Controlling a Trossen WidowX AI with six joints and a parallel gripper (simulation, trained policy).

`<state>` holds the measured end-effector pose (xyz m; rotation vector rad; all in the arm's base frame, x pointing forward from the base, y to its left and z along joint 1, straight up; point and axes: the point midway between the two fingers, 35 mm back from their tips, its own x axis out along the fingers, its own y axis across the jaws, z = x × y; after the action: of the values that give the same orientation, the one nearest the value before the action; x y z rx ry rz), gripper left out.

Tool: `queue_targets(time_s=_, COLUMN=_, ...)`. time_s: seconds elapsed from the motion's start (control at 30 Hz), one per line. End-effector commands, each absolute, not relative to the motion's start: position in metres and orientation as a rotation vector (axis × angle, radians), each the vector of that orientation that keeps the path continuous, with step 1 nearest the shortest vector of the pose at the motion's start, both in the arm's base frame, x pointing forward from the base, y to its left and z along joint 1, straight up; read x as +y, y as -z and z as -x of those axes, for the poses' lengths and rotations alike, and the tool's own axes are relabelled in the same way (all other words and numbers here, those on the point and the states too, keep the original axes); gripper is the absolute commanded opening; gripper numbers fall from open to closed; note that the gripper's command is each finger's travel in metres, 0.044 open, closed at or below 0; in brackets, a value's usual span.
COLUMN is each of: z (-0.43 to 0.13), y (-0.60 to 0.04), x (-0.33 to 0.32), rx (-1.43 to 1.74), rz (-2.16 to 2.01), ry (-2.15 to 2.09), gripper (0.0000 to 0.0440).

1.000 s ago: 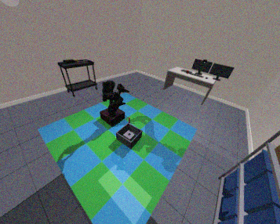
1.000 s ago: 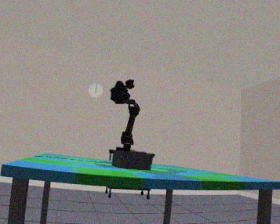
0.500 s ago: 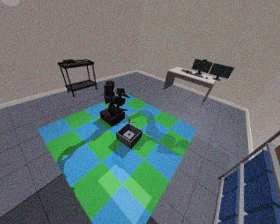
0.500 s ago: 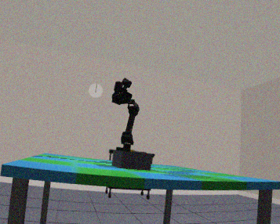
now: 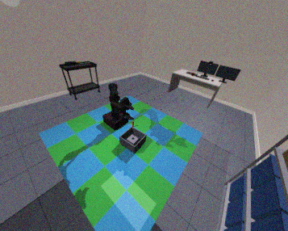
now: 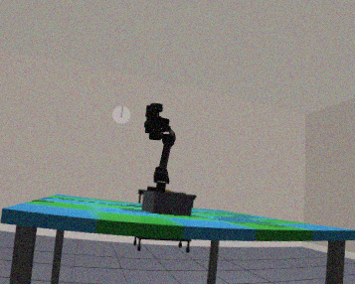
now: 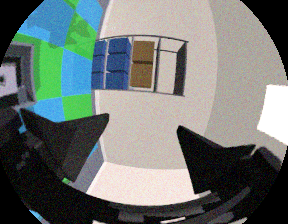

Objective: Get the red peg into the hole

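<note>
Red peg shows from the top; the exterior lacks it. Red peg shows only from above, near the box.

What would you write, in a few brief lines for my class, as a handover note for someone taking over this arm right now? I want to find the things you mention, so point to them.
Claw (image 5: pixel 131 112) (image 6: pixel 156 121) (image 7: pixel 144 123): open, nothing between its fingers, raised above the table.
Red peg (image 5: pixel 133 123): outside the open box (image 5: pixel 127 144) (image 6: pixel 167 203) (image 7: pixel 28 75), just past its rim near the arm; whether it touches the box, I cannot tell.
Plate (image 5: pixel 129 137) (image 7: pixel 9 89): at the box's bottom, no peg in its hole.
Done: no peg held or inserted.
Left: grasp, lower into box, seat fully.
</note>
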<state>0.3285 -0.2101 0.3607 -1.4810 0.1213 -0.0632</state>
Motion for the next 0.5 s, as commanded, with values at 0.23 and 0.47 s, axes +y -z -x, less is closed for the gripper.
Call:
queue_targets(time_s=0.23, z=-0.338, y=-0.329, x=-0.204, rx=0.252, rz=1.144, ry=0.013, gripper=0.044)
queue_targets(time_s=0.47, z=-0.343, y=-0.305, x=-0.194, rx=0.353, rz=0.921, ry=-0.018, gripper=0.044)
